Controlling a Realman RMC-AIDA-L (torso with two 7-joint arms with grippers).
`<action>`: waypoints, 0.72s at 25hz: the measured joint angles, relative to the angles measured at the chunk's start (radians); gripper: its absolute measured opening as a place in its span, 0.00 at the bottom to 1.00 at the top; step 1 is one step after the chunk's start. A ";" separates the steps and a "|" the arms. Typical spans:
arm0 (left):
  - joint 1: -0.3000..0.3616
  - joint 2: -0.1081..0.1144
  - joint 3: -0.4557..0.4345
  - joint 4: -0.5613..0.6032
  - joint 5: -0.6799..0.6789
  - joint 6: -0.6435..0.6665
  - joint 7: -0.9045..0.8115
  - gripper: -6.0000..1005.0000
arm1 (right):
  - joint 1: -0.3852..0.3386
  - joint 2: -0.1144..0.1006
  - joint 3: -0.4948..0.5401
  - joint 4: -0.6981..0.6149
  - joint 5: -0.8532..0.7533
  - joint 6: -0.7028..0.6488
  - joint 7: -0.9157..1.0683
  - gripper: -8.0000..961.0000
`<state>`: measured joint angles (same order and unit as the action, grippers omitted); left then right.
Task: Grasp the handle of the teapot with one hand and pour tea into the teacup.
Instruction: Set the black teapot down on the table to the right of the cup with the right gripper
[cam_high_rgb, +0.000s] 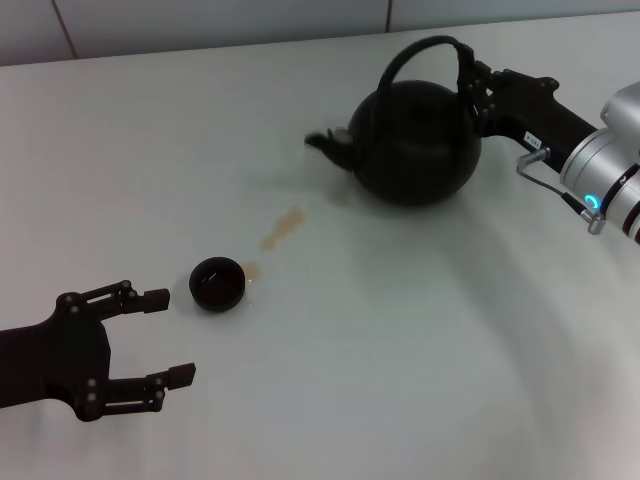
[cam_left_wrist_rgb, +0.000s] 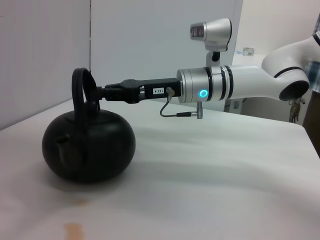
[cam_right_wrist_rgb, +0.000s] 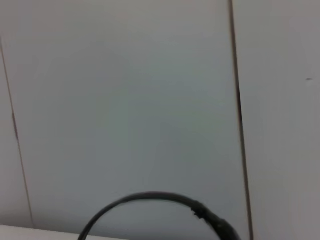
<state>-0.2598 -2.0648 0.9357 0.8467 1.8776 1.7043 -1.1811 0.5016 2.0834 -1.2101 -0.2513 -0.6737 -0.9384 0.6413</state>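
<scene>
The teapot stands upright: right end effector (cam_high_rgb: 470, 92) grips the handle (cam_high_rgb: 420, 50) off-centre, teacup (cam_high_rgb: 217, 283) short of the teapot (cam_high_rgb: 415, 140), left end effector (cam_high_rgb: 160, 338) open.

We see a matte-black teapot (cam_high_rgb: 415, 145) and black teacup (cam_high_rgb: 217, 283) on a white table (cam_high_rgb: 400, 350), light-brown tea (cam_high_rgb: 282, 228) stains, an all-black left hand (cam_high_rgb: 168, 338), and a black right hand (cam_high_rgb: 470, 85) on silver-grey.

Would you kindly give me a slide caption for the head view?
Right end effector grips the teapot handle; teacup waits beside the open left end effector.
</scene>
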 joint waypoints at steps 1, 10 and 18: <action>0.000 0.000 0.000 0.000 0.000 0.000 0.000 0.85 | 0.000 0.000 0.000 -0.001 0.000 -0.002 -0.002 0.12; -0.001 0.002 0.000 0.001 0.000 0.000 0.000 0.85 | 0.000 0.000 0.001 -0.015 0.000 -0.011 -0.015 0.26; -0.001 0.002 -0.009 0.005 -0.003 0.005 0.000 0.85 | -0.004 0.000 0.001 -0.018 0.000 -0.024 -0.022 0.61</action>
<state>-0.2608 -2.0632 0.9268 0.8512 1.8750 1.7098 -1.1811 0.4976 2.0831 -1.2086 -0.2696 -0.6737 -0.9620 0.6188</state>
